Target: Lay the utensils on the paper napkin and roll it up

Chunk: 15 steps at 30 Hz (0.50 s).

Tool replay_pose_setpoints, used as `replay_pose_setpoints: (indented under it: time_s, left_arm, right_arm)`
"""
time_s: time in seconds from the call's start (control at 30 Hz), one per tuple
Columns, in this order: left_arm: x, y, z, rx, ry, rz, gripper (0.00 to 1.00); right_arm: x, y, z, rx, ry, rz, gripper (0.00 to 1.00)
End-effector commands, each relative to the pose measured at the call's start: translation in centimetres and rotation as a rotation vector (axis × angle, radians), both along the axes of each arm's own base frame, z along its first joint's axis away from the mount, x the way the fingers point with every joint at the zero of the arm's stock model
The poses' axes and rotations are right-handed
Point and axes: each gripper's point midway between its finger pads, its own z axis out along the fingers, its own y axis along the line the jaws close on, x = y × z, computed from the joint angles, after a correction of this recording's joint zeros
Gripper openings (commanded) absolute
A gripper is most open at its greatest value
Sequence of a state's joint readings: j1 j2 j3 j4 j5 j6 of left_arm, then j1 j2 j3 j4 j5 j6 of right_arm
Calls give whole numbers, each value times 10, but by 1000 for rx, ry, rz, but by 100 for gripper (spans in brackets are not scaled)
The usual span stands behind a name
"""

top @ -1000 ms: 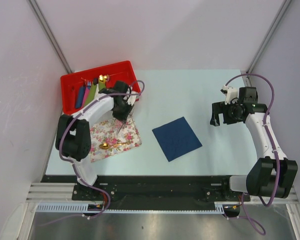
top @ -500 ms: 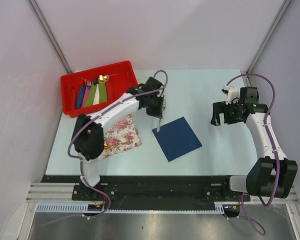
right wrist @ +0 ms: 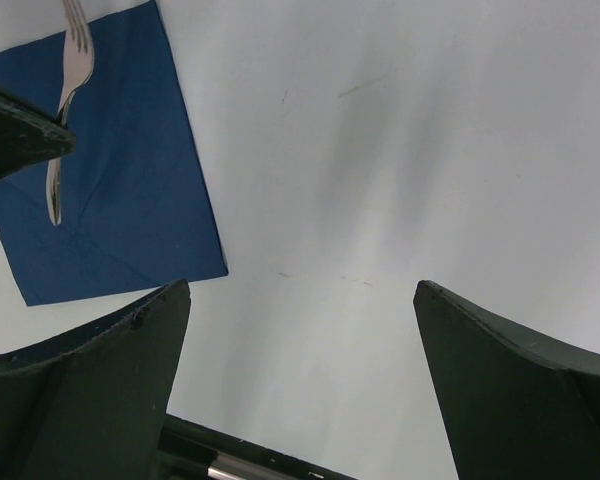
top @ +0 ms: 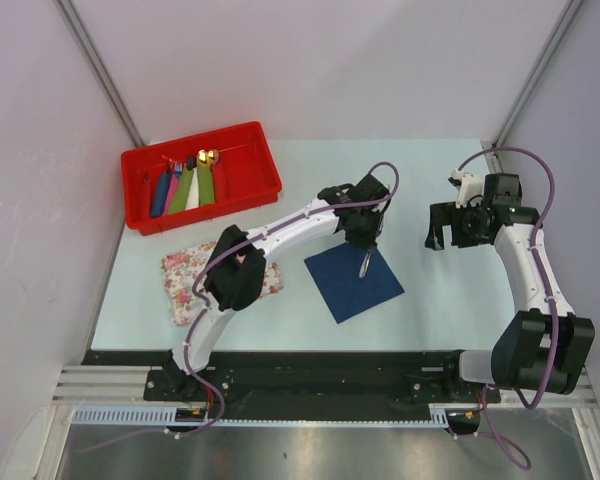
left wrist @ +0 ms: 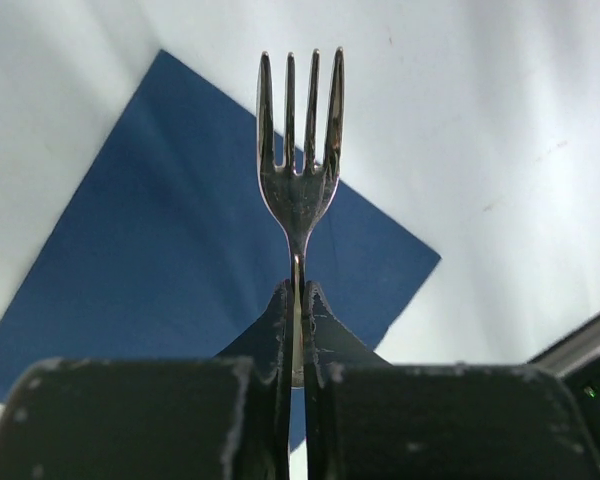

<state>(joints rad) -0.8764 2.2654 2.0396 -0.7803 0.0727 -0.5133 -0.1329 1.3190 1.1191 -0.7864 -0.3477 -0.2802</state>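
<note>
Fork point(left wrist: 298, 190) over napkin point(top: 342, 288), rolls point(top: 185, 187) in bin point(top: 248, 172)

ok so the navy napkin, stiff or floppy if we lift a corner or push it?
Probably floppy: the napkin lies flat as one thin sheet, so a lifted corner would likely droop. Faint creases show in the right wrist view; it may bend there. On the smooth table a push could slide or bunch it.

Even, bright diffuse light; faint soft shadows streak the table point(right wrist: 400, 150); the fork point(left wrist: 298, 190) glints; wrist-view foregrounds blur.
</note>
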Motion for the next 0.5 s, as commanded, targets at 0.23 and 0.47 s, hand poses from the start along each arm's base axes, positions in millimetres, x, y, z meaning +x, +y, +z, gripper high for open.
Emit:
replay_pose_setpoints:
  time_s: [0.23,0.47]
  left_arm:
    - [12,3,-19,69,-29,17,2]
    - [1,9,-34,96,6,14,4]
  right_arm:
    - [13,-1,11,6,-37,-14,100]
    - [13,0,6,17,-23,-17,100]
